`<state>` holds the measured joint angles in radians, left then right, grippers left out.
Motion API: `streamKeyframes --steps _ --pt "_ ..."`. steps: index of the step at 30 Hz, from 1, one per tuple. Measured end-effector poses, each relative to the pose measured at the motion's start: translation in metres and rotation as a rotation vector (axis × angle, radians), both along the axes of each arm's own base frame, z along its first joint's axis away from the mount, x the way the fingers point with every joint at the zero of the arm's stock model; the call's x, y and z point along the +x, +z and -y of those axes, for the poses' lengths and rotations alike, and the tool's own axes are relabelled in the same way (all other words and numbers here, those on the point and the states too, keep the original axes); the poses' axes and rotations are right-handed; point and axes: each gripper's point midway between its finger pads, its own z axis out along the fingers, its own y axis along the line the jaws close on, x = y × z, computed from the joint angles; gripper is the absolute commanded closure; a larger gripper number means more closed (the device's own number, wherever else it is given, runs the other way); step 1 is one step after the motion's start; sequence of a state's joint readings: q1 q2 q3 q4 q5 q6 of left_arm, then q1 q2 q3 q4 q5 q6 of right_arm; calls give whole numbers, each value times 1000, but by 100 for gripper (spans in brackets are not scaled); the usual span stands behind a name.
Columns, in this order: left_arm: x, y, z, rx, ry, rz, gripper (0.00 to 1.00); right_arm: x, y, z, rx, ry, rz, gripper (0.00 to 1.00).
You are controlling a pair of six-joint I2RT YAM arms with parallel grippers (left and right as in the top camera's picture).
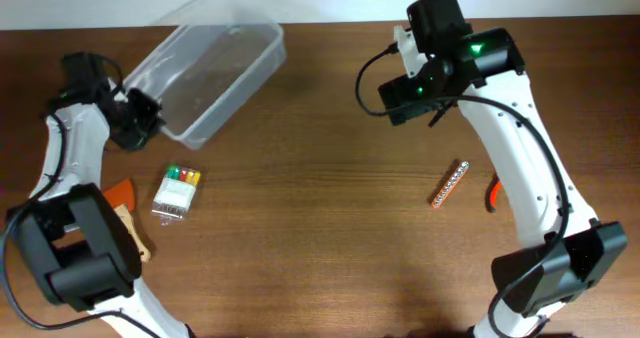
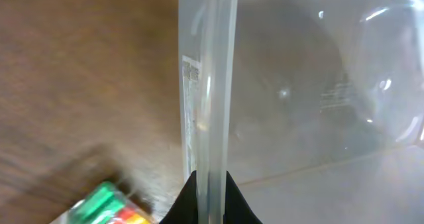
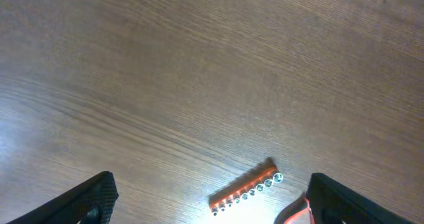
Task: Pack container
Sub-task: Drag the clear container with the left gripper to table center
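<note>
Steadiness counts: the left gripper (image 2: 209, 191), clamped on the rim of the clear rectangular plastic container (image 1: 215, 68) at the far left of the wooden table (image 1: 330, 228), should draw it inward level; the right gripper (image 3: 212, 187) gapes empty.

Container (image 2: 318, 98): clear colourless plastic, glossy, glinting. A pale paper-like label (image 2: 191, 71) sat on the wall pinched in the left gripper (image 2: 209, 184) jaws.
Table (image 3: 199, 65): brown wood grain, satin.
Bit strip (image 3: 245, 192), seen between the right gripper (image 3: 212, 187) jaws: orange plastic, shiny metal tips.
Fingers (image 3: 79, 204): matt black.
</note>
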<state>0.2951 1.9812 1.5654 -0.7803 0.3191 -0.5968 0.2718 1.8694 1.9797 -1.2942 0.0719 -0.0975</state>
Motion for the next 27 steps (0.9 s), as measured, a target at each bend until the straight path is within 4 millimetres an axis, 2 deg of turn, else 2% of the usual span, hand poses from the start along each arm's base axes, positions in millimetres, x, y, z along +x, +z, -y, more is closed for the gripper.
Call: streamKeyframes --steps 3,7,11,13,19,27 --pt "20 22 29 29 -122 74 98 3 0 14 0 -34 0 7" --pt "32 38 77 50 -262 127 98 7 0 33 -3 -80 1 7" --pt "22 36 128 47 -396 99 98 9 0 48 -3 -115 1 7" --pt "11 31 140 62 -438 58 98 10 0 57 -3 -137 1 7" --pt "-12 20 152 116 -505 -39 98 12 0 80 -3 -190 1 7" --pt "-32 12 143 156 -512 -134 98 12 0 91 -3 -215 0 6"
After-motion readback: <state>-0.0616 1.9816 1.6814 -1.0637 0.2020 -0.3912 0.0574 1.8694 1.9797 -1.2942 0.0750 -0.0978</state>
